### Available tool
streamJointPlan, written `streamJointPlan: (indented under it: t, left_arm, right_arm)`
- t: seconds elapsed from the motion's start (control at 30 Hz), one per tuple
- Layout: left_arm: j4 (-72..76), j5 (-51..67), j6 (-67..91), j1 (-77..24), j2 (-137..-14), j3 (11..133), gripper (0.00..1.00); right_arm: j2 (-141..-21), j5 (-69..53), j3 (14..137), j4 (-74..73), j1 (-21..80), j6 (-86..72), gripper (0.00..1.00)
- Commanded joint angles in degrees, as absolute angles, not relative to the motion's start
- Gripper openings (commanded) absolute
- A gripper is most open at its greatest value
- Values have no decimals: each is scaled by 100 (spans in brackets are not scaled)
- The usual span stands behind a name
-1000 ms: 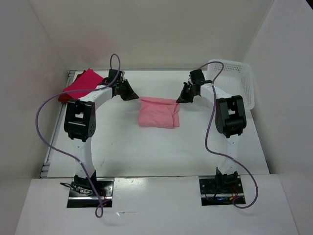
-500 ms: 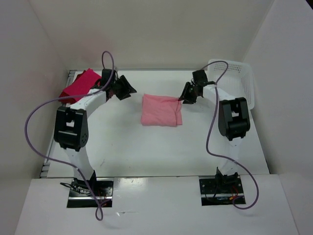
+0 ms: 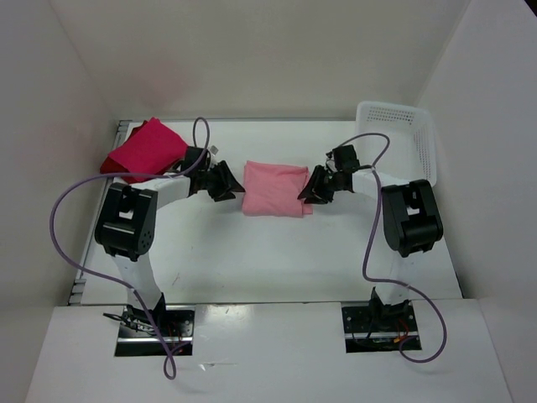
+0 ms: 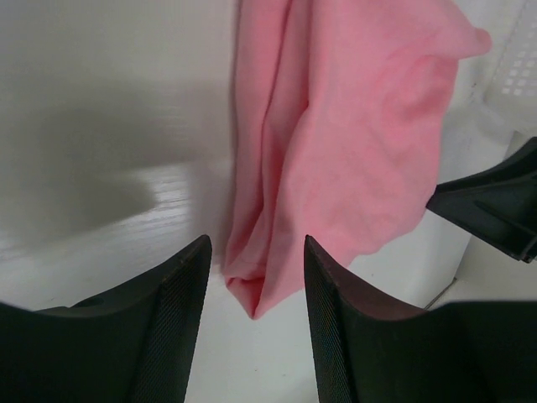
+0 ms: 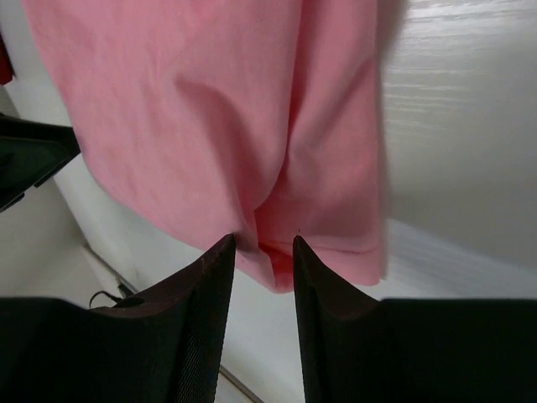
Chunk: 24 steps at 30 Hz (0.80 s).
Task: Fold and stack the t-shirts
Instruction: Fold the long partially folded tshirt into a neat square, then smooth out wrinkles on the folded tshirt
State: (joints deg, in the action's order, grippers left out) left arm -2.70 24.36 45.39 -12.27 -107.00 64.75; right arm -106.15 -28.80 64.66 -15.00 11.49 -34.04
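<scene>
A folded light salmon pink t-shirt (image 3: 273, 188) lies flat mid-table. My left gripper (image 3: 228, 186) sits low at its left edge, open; in the left wrist view the shirt (image 4: 352, 126) has a folded corner just ahead of the spread left gripper (image 4: 257, 252). My right gripper (image 3: 310, 191) is at the shirt's right edge, also open; in the right wrist view a fold of the shirt (image 5: 210, 109) lies between the tips of the right gripper (image 5: 262, 248), not clamped. A crimson-pink t-shirt (image 3: 149, 144) lies at the back left on a dark red one (image 3: 109, 165).
A white perforated basket (image 3: 403, 138) stands at the back right corner. White walls enclose the table on three sides. Purple cables loop off both arms. The opposite gripper's dark finger (image 4: 495, 210) shows past the shirt in the left wrist view.
Both grippers opened and let go of the salmon shirt's back corners, then moved toward me and down to its left and right edges. The shirt settled flat.
</scene>
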Motion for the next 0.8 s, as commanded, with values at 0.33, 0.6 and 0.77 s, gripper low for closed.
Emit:
streamJointPlan:
  t: [0.33, 0.6, 0.77]
  left_arm:
    - [466, 2857, 4790, -1459, -11065, 6416, 21]
    - [53, 2356, 4790, -1459, -10222, 6012, 0]
    - [53, 2250, 4992, -1459, -9809, 5529, 0]
  right_arm:
    - [-10564, -2946, 6038, -807, 1310, -3806, 2]
    - [-9941, -2409, 5794, -1274, 1257, -3595, 0]
    - [-10125, -2408, 5310, -1397, 1257, -3656, 0]
